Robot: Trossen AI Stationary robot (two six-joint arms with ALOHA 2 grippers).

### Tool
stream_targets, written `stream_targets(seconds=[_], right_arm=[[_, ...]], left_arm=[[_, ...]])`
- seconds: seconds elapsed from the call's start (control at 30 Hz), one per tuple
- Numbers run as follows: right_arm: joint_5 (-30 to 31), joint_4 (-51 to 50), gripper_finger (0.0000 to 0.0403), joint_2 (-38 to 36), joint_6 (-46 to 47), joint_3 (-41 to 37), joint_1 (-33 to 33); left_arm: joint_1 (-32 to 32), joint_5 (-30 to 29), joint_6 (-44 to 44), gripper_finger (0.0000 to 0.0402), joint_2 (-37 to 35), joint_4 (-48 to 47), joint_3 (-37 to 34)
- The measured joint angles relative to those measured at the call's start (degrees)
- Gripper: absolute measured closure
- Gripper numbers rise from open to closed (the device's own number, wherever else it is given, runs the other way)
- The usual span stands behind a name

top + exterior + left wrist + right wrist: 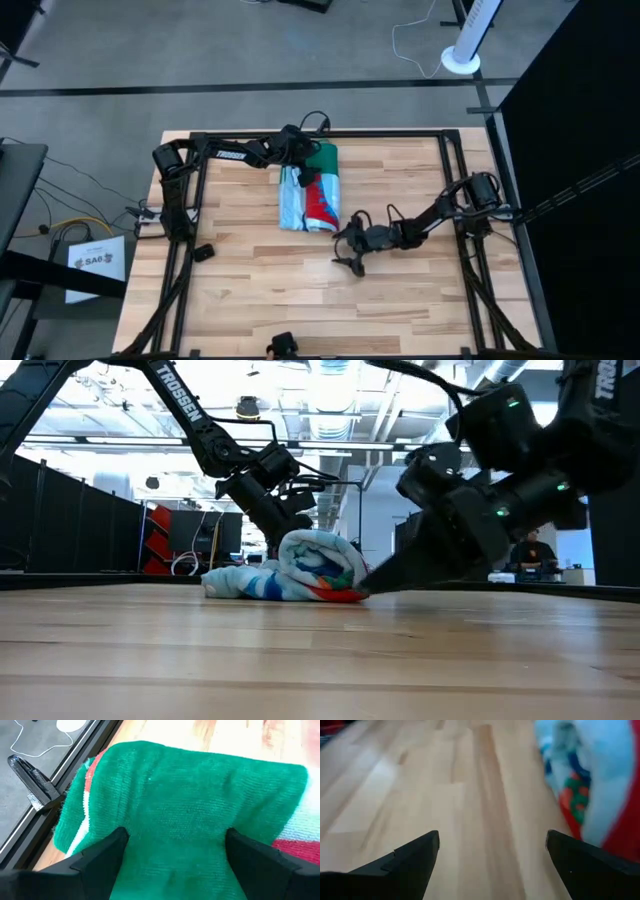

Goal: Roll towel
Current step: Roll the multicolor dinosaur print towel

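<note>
Most of the rolling looks done: the soft green beach towel with its light-blue, white and red tropical print [313,193] lies as a compact bundle on the pale wooden slatted table [250,290], toward the far middle of it, and the low view shows a clear spiral at the near end of the roll [318,565]. Beside that spiral a flatter, looser run of cloth trails along the boards, so I judge some tidying is left, though how much I can't say from here

The left gripper [300,160] sits over the far, green end of the towel, and its wrist view fills up with green terry [190,805] between two dark fingers [105,855] that stand well apart, pressing down on the cloth and not pinching it, as far as I can see. The right gripper [350,250] hovers low over bare wood just beside the near end of the roll, fingers [415,852] spread wide with nothing between them, the printed bundle [600,790] off to one side of its view

Now the blind spots. The left arm's wrist covers part of the far end in the high view, so whether that end is rolled or merely folded stays unclear. The low view sees only one end of the roll, and the right arm's dark body blocks what's behind it. The right wrist picture is smeared, the print there hard to read. Whether any layer is tucked underneath cannot be told
</note>
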Motion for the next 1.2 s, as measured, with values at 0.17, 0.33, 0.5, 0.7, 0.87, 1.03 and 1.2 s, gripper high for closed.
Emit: stream_targets(seconds=[0.17, 0.33, 0.5, 0.7, 0.87, 1.03, 1.2], right_arm=[[13.43, -10.43, 0.0049, -4.81, 3.24, -0.45, 3.01], [24.52, -12.94, 0.0049, -6.17, 5.26, 0.06, 4.73], [27.94, -13.7, 0.0066, -4.55, 5.43, 1.48, 2.14], [24.58, -13.18, 0.016, -4.6, 5.48, 1.81, -0.81], [21.07, -14.23, 0.0289, -4.6, 5.48, 2.65, -1.96], [20.17, -14.87, 0.039, -4.6, 5.3, 2.85, -1.2], [22.06, -15.84, 0.0395, -4.61, 8.41, 2.85, 1.68]], left_arm=[[-0.26, -0.37, -0.12, 0.0077, 0.0, -0.04, 0.0], [-0.39, -0.68, -0.43, 0.0077, 0.0, -0.01, 0.0], [-0.39, -0.69, -0.45, 0.0077, 0.0, 0.04, 0.0], [-0.39, -0.69, -0.52, 0.0077, 0.0, 0.25, 0.0], [-0.39, -0.74, -0.98, 0.0077, 0.0, 0.42, 0.0], [-0.44, -1.59, -2.25, 0.0077, 0.0, 0.36, 0.0], [-0.44, -2.31, -3.83, 0.0077, 0.0, 0.16, 0.0]])
